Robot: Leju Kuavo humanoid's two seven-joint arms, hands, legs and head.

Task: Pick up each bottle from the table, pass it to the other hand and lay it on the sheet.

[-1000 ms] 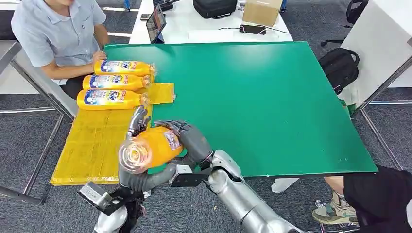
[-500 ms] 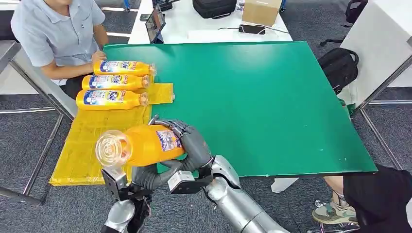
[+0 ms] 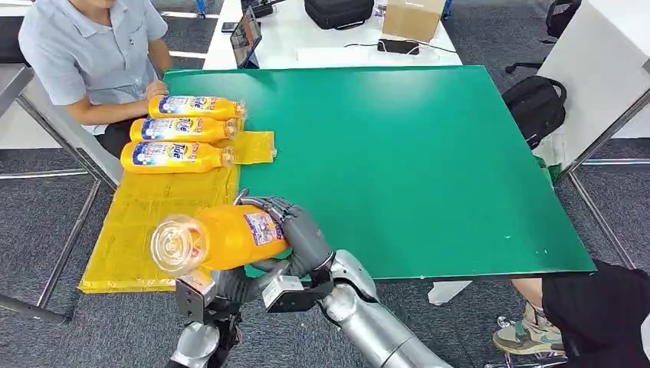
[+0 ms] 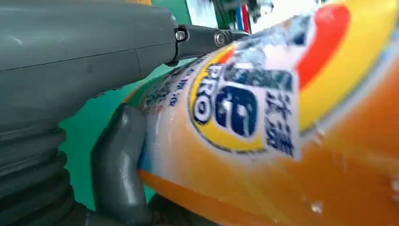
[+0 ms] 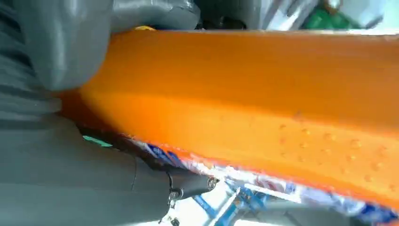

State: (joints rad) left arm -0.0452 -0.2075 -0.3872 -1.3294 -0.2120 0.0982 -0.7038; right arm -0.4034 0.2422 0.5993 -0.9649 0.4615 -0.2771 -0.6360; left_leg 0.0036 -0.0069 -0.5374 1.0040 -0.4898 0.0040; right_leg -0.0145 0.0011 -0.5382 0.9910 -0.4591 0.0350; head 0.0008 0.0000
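An orange bottle hangs over the near edge of the table, its clear cap end pointing towards me and to the left. My right hand wraps over its labelled body from the right. My left hand holds it from underneath. Close up, the bottle's label lies against my left hand's thumb. The bottle's orange body lies across my right palm. Three more orange bottles lie side by side at the far end of the yellow sheet.
The green table stretches ahead and to the right. A person sits at the far left, with a hand on the farthest bottle. A black backpack sits on the floor at the right, and a person's shoe near the right corner.
The bottle has swung so that its cap end points further left and has sunk a little. My left hand has sunk under the bottle, its fingers no longer sticking up past the far side.
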